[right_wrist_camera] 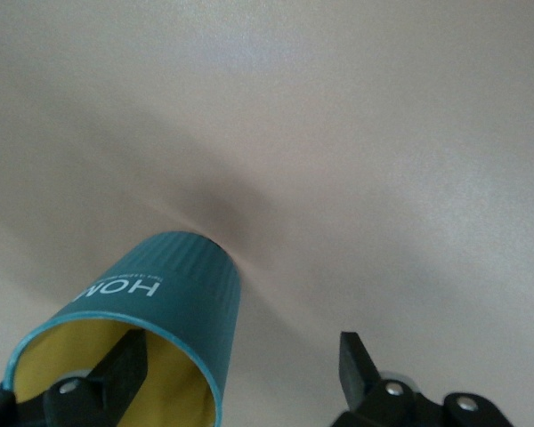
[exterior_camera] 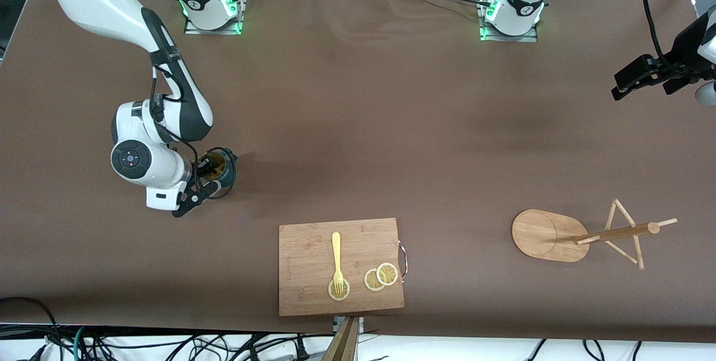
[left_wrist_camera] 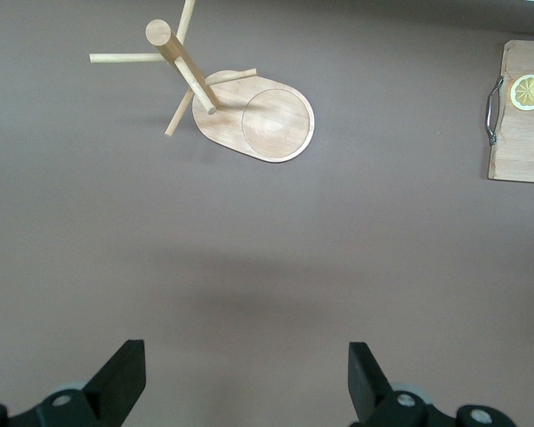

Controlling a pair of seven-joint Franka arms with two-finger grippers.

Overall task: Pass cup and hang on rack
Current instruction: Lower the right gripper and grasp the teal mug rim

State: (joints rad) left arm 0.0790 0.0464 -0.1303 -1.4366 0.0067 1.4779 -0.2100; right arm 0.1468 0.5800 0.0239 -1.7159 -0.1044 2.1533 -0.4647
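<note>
The dark teal cup (exterior_camera: pixel 225 166) with a yellow inside stands on the brown table toward the right arm's end. My right gripper (exterior_camera: pixel 210 174) is down at it and open: one finger (right_wrist_camera: pixel 125 360) is inside the cup (right_wrist_camera: pixel 165 289), the other is outside, and the cup's wall lies between them without being pinched. Its handle is visible. The bamboo rack (exterior_camera: pixel 593 235) stands toward the left arm's end, nearer the front camera. My left gripper (exterior_camera: pixel 637 78) waits open above the table at that end, and its wrist view shows the rack (left_wrist_camera: pixel 249 111) beyond its empty fingers (left_wrist_camera: pixel 246 365).
A wooden cutting board (exterior_camera: pixel 313 277) lies near the table's front edge between the cup and the rack, carrying a yellow fork (exterior_camera: pixel 336 257) and lemon slices (exterior_camera: pixel 381 277). The board's handle end (left_wrist_camera: pixel 521 142) shows in the left wrist view.
</note>
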